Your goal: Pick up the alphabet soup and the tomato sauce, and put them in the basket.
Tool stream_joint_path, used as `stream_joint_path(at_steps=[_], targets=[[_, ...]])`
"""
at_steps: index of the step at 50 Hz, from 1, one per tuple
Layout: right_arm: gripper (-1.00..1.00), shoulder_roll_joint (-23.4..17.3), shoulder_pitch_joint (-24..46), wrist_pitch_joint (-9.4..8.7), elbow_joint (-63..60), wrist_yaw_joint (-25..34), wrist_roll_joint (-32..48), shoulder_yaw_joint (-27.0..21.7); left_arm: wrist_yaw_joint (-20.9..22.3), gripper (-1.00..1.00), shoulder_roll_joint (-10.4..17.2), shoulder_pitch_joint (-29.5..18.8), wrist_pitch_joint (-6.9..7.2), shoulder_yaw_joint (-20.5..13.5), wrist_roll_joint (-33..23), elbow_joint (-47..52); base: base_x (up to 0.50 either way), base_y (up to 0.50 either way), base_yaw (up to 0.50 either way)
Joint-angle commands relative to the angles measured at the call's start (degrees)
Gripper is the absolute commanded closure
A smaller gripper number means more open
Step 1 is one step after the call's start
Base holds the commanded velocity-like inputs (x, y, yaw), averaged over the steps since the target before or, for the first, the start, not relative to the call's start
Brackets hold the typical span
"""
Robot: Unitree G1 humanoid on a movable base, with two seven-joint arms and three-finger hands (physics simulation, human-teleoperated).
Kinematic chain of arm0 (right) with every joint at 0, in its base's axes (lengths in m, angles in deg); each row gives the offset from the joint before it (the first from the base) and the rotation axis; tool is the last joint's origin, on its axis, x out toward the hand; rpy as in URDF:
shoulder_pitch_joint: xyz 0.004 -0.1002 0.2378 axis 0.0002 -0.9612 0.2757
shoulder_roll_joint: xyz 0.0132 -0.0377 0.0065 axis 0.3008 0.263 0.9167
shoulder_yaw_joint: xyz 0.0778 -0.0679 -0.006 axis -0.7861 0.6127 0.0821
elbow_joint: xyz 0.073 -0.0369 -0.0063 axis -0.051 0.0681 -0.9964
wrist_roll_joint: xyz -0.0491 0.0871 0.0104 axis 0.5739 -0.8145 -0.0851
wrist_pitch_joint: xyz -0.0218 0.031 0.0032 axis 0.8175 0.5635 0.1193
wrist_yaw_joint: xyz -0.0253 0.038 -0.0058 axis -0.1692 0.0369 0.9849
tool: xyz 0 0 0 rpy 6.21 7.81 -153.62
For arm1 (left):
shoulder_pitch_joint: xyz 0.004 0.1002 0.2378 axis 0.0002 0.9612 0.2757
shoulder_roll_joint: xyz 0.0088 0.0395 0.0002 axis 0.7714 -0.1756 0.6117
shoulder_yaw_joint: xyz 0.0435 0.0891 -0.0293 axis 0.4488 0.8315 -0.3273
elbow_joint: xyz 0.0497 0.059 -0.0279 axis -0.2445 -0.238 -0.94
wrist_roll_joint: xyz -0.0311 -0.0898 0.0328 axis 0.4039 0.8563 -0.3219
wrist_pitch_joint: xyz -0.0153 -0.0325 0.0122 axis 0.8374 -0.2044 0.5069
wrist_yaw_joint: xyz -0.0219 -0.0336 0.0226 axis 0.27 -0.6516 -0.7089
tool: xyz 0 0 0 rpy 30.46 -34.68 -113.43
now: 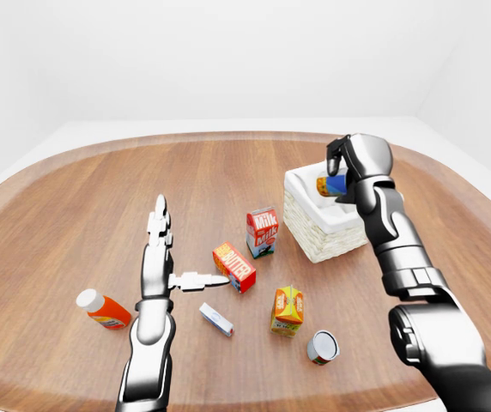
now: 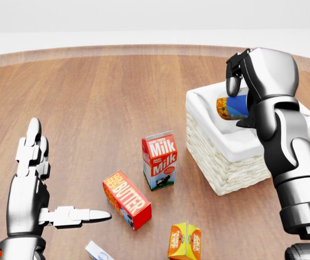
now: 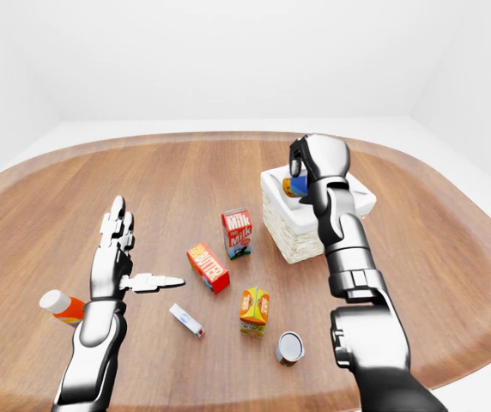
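While the left hand (image 2: pixel 36 184) lies spread, the right hand (image 2: pixel 241 97) grips what looks like the alphabet soup (image 2: pixel 232 106) over the basket (image 2: pixel 220 162).

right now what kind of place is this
Probably a simulated tabletop test scene, not a real kitchen: a wide rounded wooden table in a bare white room, with scattered groceries such as a milk carton, and a lined wicker basket.

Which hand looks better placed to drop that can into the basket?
Right. The right hand grips the can above the basket. The left hand is open and empty, far off by the butter box.
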Motion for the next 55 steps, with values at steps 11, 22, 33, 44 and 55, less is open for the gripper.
stream_joint_path(at_steps=[11, 22, 33, 44, 55], targets=[[1.0, 0.55, 13.3, -0.44, 20.58, -10.77, 7.75, 4.09, 0.31, -1.0, 0.02, 0.11, 0.0, 0.11, 0.06, -0.21, 0.0, 0.0, 0.0], [1.0, 1.1, 18.8, -1.62, 32.75, -15.98, 9.46, 5.56, 0.34, -1.0, 0.04, -0.02, 0.0, 0.06, 0.13, -0.62, 0.0, 0.0, 0.0], [1.0, 1.79, 21.41, -4.73, 37.76, -17.02, 10.38, 5.85, 0.35, -1.0, 0.03, 0.04, 0.0, 0.04, 0.17, -0.44, 0.0, 0.0, 0.0], [1.0, 2.35, 22.38, -7.75, 39.8, -17.08, 11.47, 5.62, 0.3, -1.0, 0.06, -0.14, 0.0, -0.09, 0.3, -0.88, 0.0, 0.0, 0.0], [1.0, 3.16, 22.29, -8.93, 40.76, -18.48, 12.61, 5.24, 0.32, -1.0, 0.05, -0.14, 0.0, -0.04, 0.36, -0.4, 0.0, 0.0, 0.0]])
